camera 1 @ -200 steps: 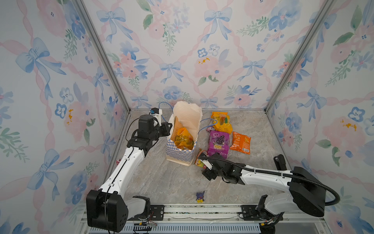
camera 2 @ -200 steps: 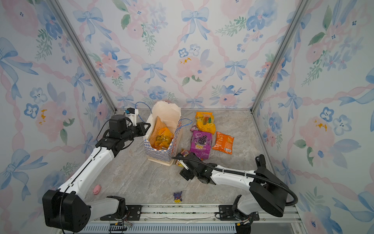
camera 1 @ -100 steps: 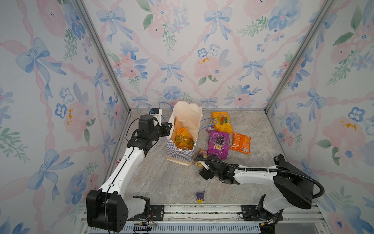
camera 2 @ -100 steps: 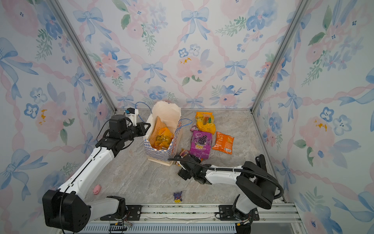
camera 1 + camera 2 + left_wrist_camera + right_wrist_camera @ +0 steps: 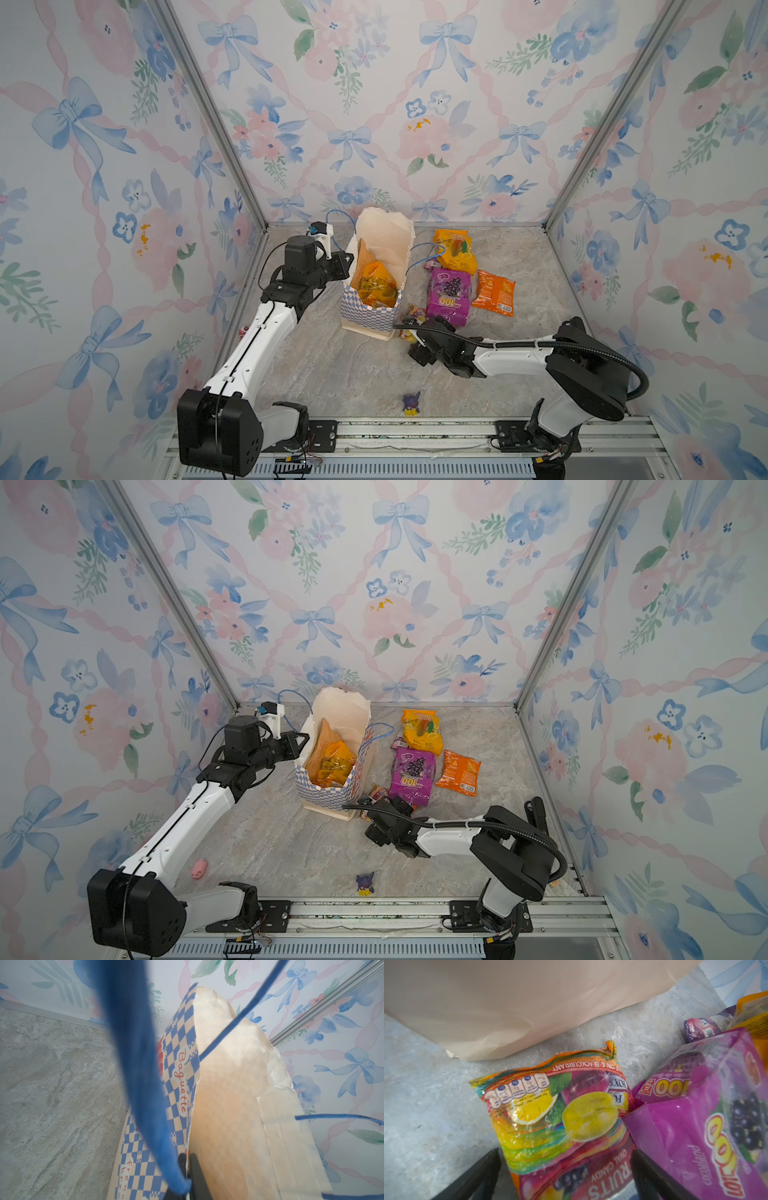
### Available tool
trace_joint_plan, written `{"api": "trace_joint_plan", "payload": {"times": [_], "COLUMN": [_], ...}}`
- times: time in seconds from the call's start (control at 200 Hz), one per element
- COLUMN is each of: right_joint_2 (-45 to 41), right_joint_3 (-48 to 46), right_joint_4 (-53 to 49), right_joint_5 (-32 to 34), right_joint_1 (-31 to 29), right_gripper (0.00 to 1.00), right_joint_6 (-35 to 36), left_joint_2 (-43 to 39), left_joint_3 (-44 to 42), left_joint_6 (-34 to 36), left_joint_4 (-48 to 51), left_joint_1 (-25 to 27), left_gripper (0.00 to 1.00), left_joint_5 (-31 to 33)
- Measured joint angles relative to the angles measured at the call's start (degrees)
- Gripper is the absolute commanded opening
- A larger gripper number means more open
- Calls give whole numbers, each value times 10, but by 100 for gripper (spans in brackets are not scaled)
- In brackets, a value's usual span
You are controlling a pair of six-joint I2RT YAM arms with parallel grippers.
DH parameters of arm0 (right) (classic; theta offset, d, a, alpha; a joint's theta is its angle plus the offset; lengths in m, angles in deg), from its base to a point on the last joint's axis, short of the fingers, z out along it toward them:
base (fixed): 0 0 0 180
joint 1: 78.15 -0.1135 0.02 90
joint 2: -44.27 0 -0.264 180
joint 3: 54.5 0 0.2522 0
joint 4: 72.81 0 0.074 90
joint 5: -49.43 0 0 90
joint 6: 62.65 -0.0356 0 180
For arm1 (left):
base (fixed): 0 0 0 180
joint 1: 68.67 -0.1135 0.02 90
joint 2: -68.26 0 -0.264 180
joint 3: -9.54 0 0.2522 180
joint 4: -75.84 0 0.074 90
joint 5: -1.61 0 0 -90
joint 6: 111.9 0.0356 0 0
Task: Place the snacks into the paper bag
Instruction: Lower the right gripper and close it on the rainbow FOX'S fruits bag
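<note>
We are holding our right gripper [image 5: 563, 1153] spread over the FOX'S packet [image 5: 556, 1118], which is lying lengthwise between its jaws on the counter [image 5: 425, 1105] beside the paper bag [image 5: 368, 320]. Our left gripper [image 5: 187, 1159] is pinching the bag's rim.

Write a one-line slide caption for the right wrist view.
Open right gripper straddles the multicoloured FOX'S packet, between paper bag and purple LOT 100 packet.

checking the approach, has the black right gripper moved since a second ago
Yes: the right gripper has moved toward the base of the blue-and-white checkered paper bag, now open astride the glossy multicoloured candy packet beside it.
</note>
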Motion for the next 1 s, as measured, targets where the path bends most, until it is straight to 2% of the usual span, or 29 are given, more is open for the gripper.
{"api": "trace_joint_plan", "payload": {"times": [0.13,0.3,0.67,1.0], "right_joint_2": [5,16,16,-23], "right_joint_3": [1,6,18,25], "right_joint_4": [5,12,-10,-42], "right_joint_5": [13,17,9,-34], "right_joint_1": [0,0,0,23], "right_gripper": [95,76,47,25], "right_joint_6": [0,-2,-14,-31], "left_joint_2": [0,0,0,0], "left_joint_3": [0,0,0,0], "left_joint_6": [0,0,0,0], "left_joint_4": [0,-2,-2,-2], "left_joint_1": [0,0,0,0], "left_gripper": [8,8,8,8], "left_joint_5": [0,0,0,0]}}
